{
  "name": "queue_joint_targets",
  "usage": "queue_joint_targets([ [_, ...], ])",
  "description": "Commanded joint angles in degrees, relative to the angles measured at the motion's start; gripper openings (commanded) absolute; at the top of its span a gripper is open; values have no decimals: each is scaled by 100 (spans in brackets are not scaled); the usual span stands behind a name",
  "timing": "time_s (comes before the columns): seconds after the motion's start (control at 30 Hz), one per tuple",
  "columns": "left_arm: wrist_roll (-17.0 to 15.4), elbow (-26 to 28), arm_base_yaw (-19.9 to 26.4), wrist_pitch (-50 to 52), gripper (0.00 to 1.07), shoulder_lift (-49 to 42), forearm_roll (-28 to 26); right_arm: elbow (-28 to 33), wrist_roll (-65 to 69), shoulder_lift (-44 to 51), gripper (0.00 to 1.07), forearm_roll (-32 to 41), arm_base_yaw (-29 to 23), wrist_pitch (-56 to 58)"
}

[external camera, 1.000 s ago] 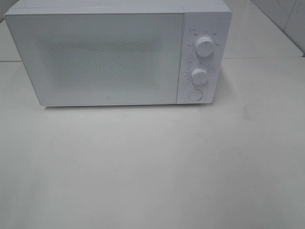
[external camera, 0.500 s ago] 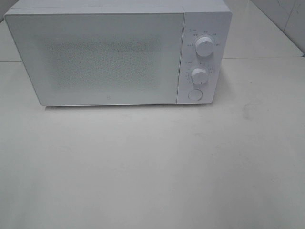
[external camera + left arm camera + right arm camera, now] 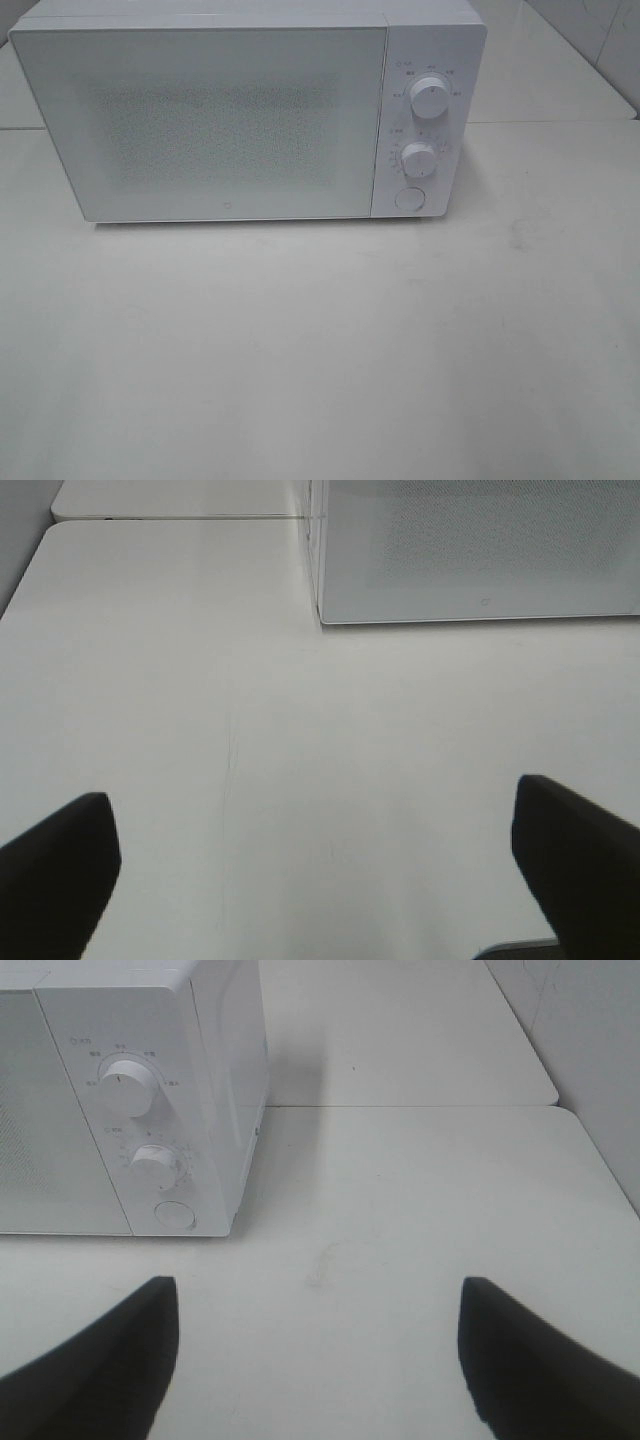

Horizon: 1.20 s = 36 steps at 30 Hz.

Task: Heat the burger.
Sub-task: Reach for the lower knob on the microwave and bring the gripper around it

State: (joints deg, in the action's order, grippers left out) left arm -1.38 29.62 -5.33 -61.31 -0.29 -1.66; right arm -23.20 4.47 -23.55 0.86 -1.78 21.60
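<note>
The burger is out of view in every frame. A white microwave (image 3: pixel 250 110) stands at the back of the white table (image 3: pixel 320 340) with its door (image 3: pixel 205 120) shut. Neither arm shows in the exterior high view. My left gripper (image 3: pixel 315 865) hovers over bare tabletop in the left wrist view, fingers wide apart and empty, with the microwave's lower left corner (image 3: pixel 480 560) ahead of it. My right gripper (image 3: pixel 320 1345) is open and empty too, over bare table in front of the microwave's control panel (image 3: pixel 150 1130).
The panel carries two white dials (image 3: pixel 430 96) (image 3: pixel 418 159) and a round button (image 3: pixel 408 198). A table seam (image 3: pixel 400 1106) runs behind the microwave's right side. A tiled wall (image 3: pixel 610 40) rises at the far right.
</note>
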Motion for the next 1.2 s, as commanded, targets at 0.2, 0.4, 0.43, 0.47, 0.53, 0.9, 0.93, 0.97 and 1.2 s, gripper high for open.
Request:
queue_joint_targets([
  [0.2,-6,0,11,-6,100,-132,-46,178,-29,-659,75,17,29,-1163],
  [0.4,-6,0,11,-6,100,-132,-46,178,11,-1301,75,17,29,-1702],
  [0.43,-6,0,11,-6,100,-132,-46,178,11,-1301,75,17,29,-1702],
  [0.47,-6,0,11,-6,100,-132,-46,178,40,-1518,75,17,29,-1885],
  [0.53,-6,0,11,-6,100,-132,-46,178,57,-1759,75,17,29,-2040],
  [0.9,-6,0,11,-6,100,-132,-46,178,57,-3019,75,40,29,-3346],
  [0.93,-6,0,11,-6,100,-132,-46,178,57,-3111,75,40,29,-3489],
  [0.97,-6,0,11,-6,100,-132,-46,178,57,-3111,75,40,29,-3489],
  [1.2,-6,0,11,-6,100,-132,-46,510,-103,-3787,75,46,-34,-5008],
])
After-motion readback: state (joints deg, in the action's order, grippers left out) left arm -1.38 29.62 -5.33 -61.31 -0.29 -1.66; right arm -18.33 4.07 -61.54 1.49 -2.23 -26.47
